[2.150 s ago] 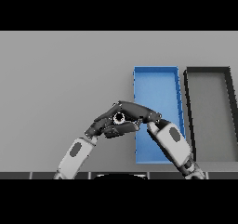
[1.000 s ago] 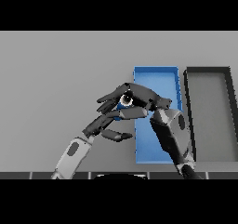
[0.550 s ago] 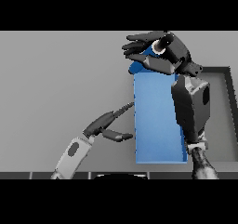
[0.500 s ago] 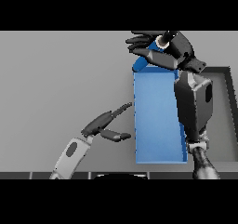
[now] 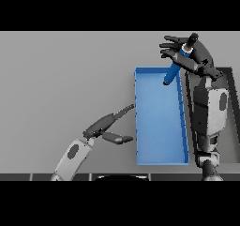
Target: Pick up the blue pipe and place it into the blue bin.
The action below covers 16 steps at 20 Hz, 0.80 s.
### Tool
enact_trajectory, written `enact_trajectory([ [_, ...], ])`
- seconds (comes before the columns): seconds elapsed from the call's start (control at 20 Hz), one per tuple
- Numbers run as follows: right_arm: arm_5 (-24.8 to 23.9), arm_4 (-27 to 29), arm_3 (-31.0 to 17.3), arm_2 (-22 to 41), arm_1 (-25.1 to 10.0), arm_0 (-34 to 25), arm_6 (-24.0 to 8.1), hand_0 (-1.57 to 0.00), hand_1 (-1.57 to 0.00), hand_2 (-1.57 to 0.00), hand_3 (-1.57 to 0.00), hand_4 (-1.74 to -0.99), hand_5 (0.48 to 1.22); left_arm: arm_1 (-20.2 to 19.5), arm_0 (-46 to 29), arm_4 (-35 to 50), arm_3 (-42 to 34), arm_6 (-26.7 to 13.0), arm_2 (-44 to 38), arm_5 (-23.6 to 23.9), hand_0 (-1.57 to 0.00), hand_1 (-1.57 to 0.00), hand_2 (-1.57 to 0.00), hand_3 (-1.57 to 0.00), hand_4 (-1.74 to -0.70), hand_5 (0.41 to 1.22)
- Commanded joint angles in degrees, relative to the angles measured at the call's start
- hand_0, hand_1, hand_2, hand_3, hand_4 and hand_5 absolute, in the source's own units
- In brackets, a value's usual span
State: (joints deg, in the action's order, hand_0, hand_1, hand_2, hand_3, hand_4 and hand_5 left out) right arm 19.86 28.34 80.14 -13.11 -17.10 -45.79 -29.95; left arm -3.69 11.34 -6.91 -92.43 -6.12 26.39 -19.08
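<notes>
Two arms reach over the grey tabletop (image 5: pixel 61 79). The right arm comes up from the lower edge along the right side of the blue bin (image 5: pixel 159 122), and the right hand (image 5: pixel 194 56) sits above the bin's far right corner. Its fingers are spread and mostly straight, fanning toward the left, and they hold the blue pipe. The blue pipe (image 5: pixel 174 70) is held in that hand, tilted, with its pale upper end near the fingers and its lower end pointing down and left over the far end of the bin. The pipe is in the hand's grip and does not touch the bin floor.

The blue bin is a long open tray standing lengthwise away from the robot, with raised walls on all sides. Just beside it on the right is a dark bin (image 5: pixel 229 112), largely hidden behind the right forearm, so only its far rim and right side show.

The left arm enters from the lower left. The left hand (image 5: pixel 105 125) hovers over the tabletop just left of the blue bin, fingers stretched straight toward the bin's left wall and the thumb held apart below them, gripping nothing. The fingertips are close to the wall but a narrow gap shows
</notes>
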Motion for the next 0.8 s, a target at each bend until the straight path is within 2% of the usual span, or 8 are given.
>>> enact_trajectory([
  [0.0,0.12,-0.95,0.61,0.27,0.21,2.19,-0.44,-1.57,-1.57,-1.57,-1.57,-1.741,1.221,-0.22,-0.42,0.28,-0.2,0.04,-0.22,-0.02,0.0,0.0,0.0,0.0,-0.87,0.421],
  [0.2,-2.35,-2.89,5.94,1.14,2.48,11.75,-3.87,-1.57,-1.57,-1.57,-1.57,-1.741,1.221,-0.42,-1.46,0.7,-1.01,-0.33,-0.33,0.08,0.0,0.0,0.0,0.0,-0.88,0.425],
  [0.3,-3.88,-5.02,6.5,1.89,2.47,14.76,-4.99,-1.57,-1.57,-1.57,-1.57,-1.741,1.221,-0.55,-2.03,0.81,-1.77,-0.25,-0.12,0.04,0.0,0.0,0.0,0.0,-0.88,0.428],
  [0.5,-12.22,-6.37,5.09,9.69,-1.17,19.53,-4.99,-1.57,-1.57,-1.57,-1.52,-1.741,1.221,-0.01,-1.77,0.15,-1.4,-0.7,0.35,0.42,0.0,0.0,0.0,0.0,-0.89,0.422],
  [0.55,-14.15,-6.48,5.0,11.89,-2.18,20.34,-4.99,-1.57,-1.57,-1.57,-1.26,-1.741,1.221,-0.48,-1.74,0.53,-1.7,-0.45,-0.04,0.17,0.0,0.0,0.0,0.0,-0.89,0.42],
  [0.7,-18.09,-6.55,2.2,17.63,-6.07,21.66,-4.98,-1.57,-1.57,-1.57,-0.91,-1.741,1.221,-0.38,-2.21,-0.11,-1.36,-0.03,0.64,0.12,0.0,0.0,0.0,0.0,-0.88,0.421],
  [0.75,-19.73,-6.31,0.73,20.22,-7.13,22.16,-4.99,-1.57,-1.55,-1.57,-0.85,-1.741,1.221,-0.24,-2.38,-0.21,-1.24,-0.11,0.72,0.27,0.0,0.0,0.0,0.0,-0.88,0.421],
])
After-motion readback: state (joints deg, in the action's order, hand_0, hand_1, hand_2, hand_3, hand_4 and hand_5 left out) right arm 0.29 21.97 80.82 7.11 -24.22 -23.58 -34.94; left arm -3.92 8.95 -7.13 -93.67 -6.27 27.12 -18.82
